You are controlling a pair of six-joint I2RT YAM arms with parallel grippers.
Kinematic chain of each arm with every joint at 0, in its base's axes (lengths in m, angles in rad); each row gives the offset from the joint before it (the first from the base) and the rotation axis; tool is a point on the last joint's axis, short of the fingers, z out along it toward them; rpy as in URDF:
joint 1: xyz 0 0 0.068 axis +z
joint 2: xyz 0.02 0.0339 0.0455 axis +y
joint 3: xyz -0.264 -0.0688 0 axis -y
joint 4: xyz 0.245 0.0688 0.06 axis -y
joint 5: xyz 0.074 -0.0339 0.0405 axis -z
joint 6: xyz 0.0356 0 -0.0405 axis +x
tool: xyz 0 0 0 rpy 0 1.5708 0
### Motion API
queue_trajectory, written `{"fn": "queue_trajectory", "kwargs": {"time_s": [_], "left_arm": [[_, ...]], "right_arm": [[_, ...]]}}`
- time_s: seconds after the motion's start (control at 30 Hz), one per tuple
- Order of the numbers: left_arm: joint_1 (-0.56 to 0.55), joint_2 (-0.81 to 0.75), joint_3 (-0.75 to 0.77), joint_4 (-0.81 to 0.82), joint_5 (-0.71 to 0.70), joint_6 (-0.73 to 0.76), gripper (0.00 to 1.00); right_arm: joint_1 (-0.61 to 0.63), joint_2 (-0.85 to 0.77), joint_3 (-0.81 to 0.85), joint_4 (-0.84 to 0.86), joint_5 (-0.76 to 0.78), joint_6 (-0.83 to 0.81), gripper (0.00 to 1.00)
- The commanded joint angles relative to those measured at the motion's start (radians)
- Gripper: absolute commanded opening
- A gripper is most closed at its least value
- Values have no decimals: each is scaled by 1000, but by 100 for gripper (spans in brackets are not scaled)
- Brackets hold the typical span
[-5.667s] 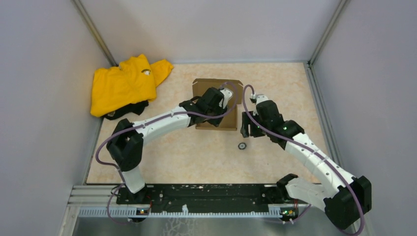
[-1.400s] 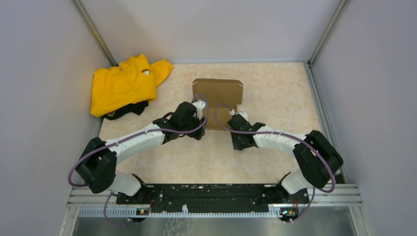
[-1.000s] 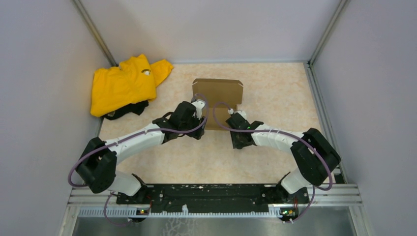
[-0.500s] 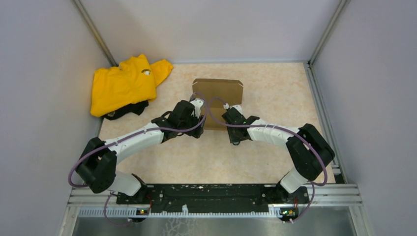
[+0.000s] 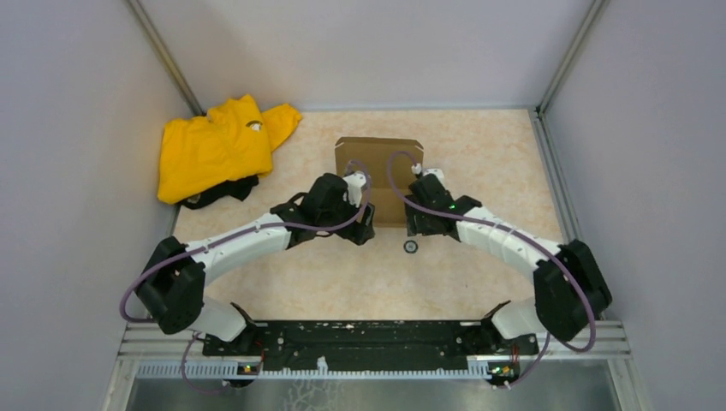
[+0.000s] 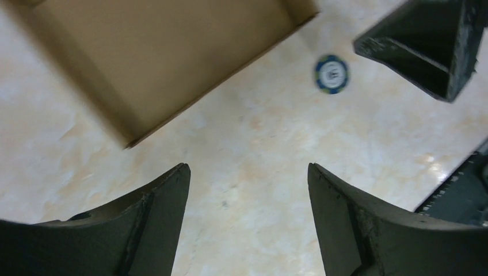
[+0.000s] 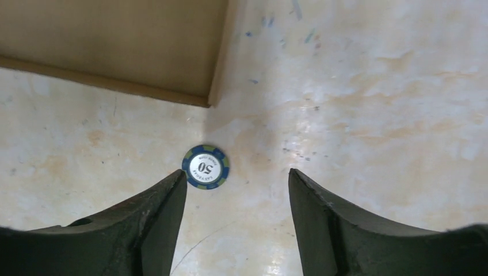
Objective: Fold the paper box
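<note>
1. Paper box (image 5: 378,163): plain brown cardboard, matte, rectangular with clipped far corners; on marbled beige table (image 5: 479,154), mid-far, just beyond both grippers, touching neither.
2. Left gripper (image 6: 247,172): dark wedge-shaped fingers wide apart, nothing held.
3. Right gripper (image 7: 237,175): likewise parted, empty; round blue-and-white chip (image 7: 206,167) near one fingertip.

The box (image 5: 377,158) is seen in plain brown, unprinted. The table (image 5: 479,154) is covered in a cream and pale-orange marbled pattern, flecked with small blue and green marks near the box. The chip (image 7: 206,167) is ringed in dark blue with paler yellow-green blocks, and its white centre is marked "50". The garment (image 5: 210,150) is coloured bright yellow. The left arm (image 5: 244,240) and right arm (image 5: 505,244) are finished in white with black joints. The left gripper (image 6: 247,172) and right gripper (image 7: 236,172) are dull black.
</note>
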Motion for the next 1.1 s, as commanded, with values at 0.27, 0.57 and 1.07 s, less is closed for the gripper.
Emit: {"fn": "queue_trajectory", "kwargs": {"time_s": [0.27,0.57,1.07], "left_arm": [[-214,269,203,138,91,1,82],[-288,447,322,142,-29,54,82],[-307,590,431,71,-178,94,80]], "right_arm": [[-224,-340,8,-123,-84,-69,70],[-259,-406,4,-132,-128,-73,70],[-294,-414,-10,-105,-182,-102,70]]}}
